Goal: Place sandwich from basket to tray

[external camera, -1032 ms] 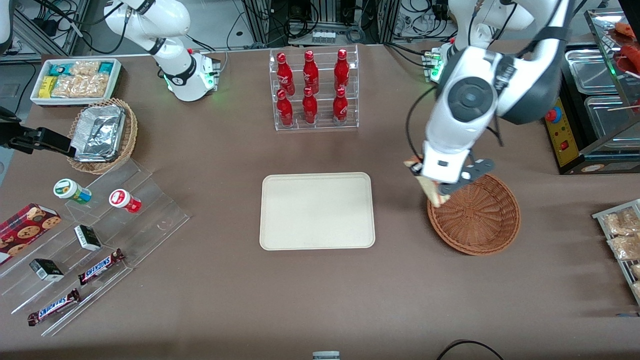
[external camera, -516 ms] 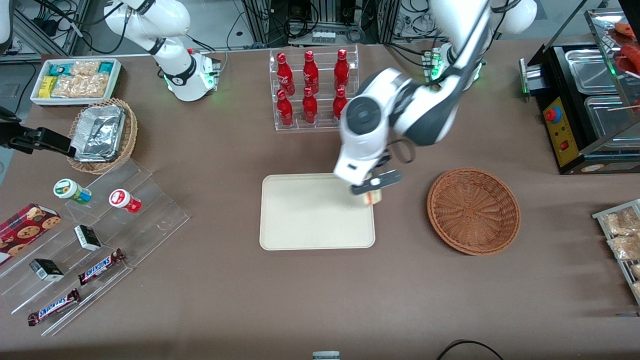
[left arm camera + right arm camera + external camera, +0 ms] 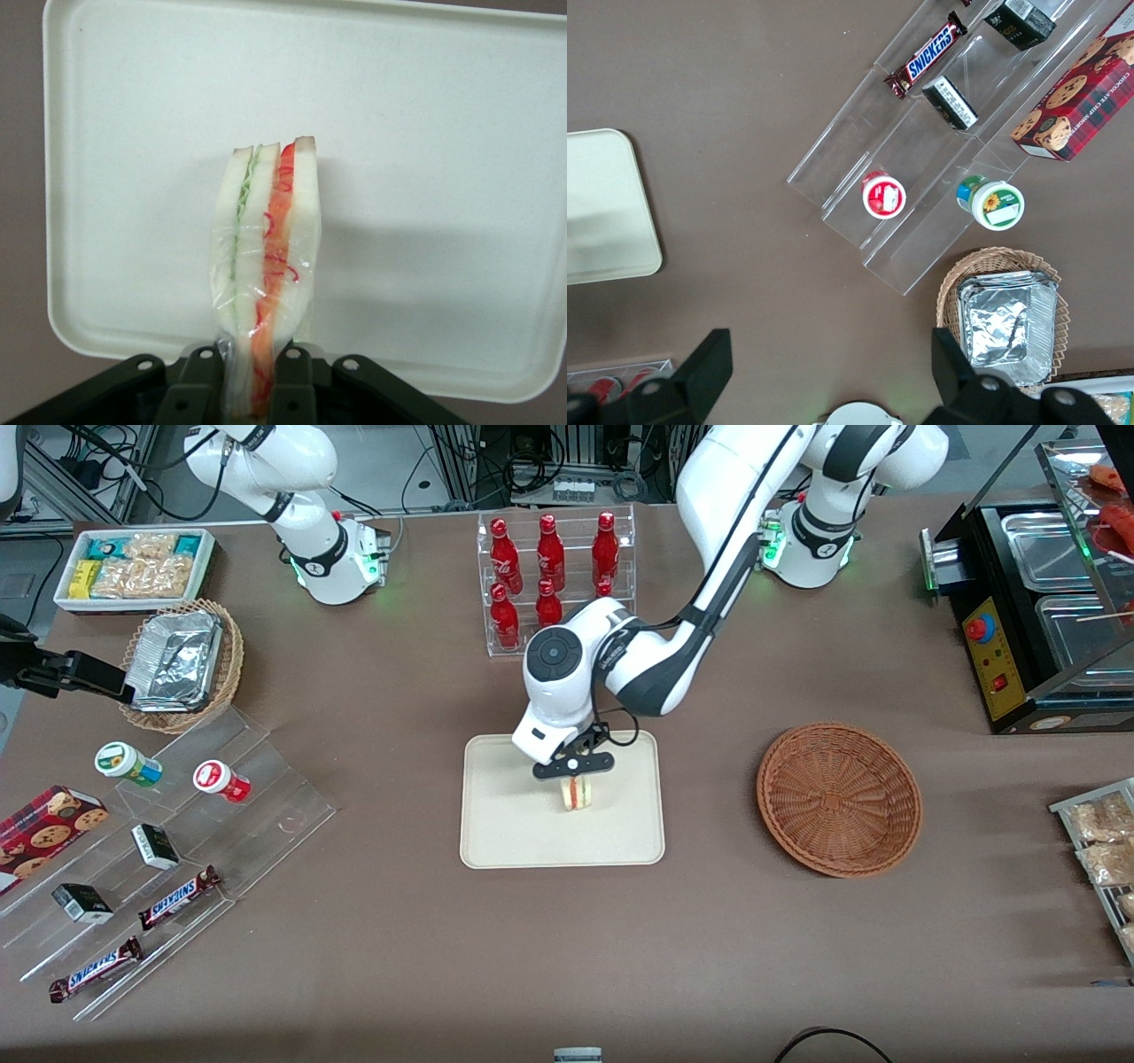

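Left arm's black two-finger gripper (image 3: 574,767) sits over the middle of the flat cream-coloured rectangular tray (image 3: 505,828) with rounded corners, fingers (image 3: 200,386) pinched on the small plastic-wrapped wedge sandwich (image 3: 576,793) of pale white bread. Wrist view: sandwich (image 3: 266,266) hangs from the gripper (image 3: 246,390) cut edge showing, green filling in one layer, red in the next, clear wrap around it, tray (image 3: 443,133) surface directly under it. Can't tell whether the sandwich's lower end touches the tray or hangs just above it. Round shallow brown woven wicker basket (image 3: 839,798) is on the brown table (image 3: 709,957) beside the tray, toward the working arm's end, well apart from the gripper, nothing in it. Clear acrylic rack of red bottles (image 3: 554,580) stands farther from the front camera than the tray, partly covered by the arm. Toward the parked arm's end: clear stepped display (image 3: 177,841) with candy bars and small tubs, a lighter wicker basket holding foil containers (image 3: 182,662), white bin of snack packets (image 3: 135,567).
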You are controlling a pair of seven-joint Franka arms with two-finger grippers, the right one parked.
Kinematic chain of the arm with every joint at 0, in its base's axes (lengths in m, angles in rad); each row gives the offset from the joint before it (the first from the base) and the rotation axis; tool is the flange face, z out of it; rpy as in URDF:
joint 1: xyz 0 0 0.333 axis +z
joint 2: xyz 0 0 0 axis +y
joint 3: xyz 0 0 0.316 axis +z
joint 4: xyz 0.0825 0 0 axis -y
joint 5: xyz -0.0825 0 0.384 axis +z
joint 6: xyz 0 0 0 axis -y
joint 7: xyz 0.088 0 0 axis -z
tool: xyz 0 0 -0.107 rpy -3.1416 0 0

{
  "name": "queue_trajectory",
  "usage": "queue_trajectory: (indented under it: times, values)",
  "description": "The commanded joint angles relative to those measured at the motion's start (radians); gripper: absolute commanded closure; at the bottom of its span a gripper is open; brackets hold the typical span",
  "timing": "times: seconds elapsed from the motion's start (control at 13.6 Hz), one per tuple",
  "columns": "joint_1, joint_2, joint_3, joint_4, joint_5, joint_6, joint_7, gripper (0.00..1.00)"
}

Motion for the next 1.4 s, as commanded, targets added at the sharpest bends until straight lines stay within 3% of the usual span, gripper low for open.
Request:
queue_trajectory:
  times: [0.0, 0.37, 0.44, 0.52, 0.88, 1.33]
  values:
    - [-0.024, 0.053, 0.010, 0.037, 0.055, 0.062, 0.012, 1.00]
    - [-0.032, 0.104, 0.012, 0.037, 0.103, 0.154, 0.014, 1.00]
    - [-0.030, 0.105, 0.012, 0.037, 0.103, 0.156, 0.015, 0.61]
    - [-0.030, 0.102, 0.012, 0.037, 0.103, 0.156, 0.012, 0.01]
    - [-0.001, -0.002, 0.015, 0.045, 0.093, 0.032, 0.008, 0.00]
    - [0.104, -0.281, 0.029, 0.034, 0.060, -0.263, 0.012, 0.00]
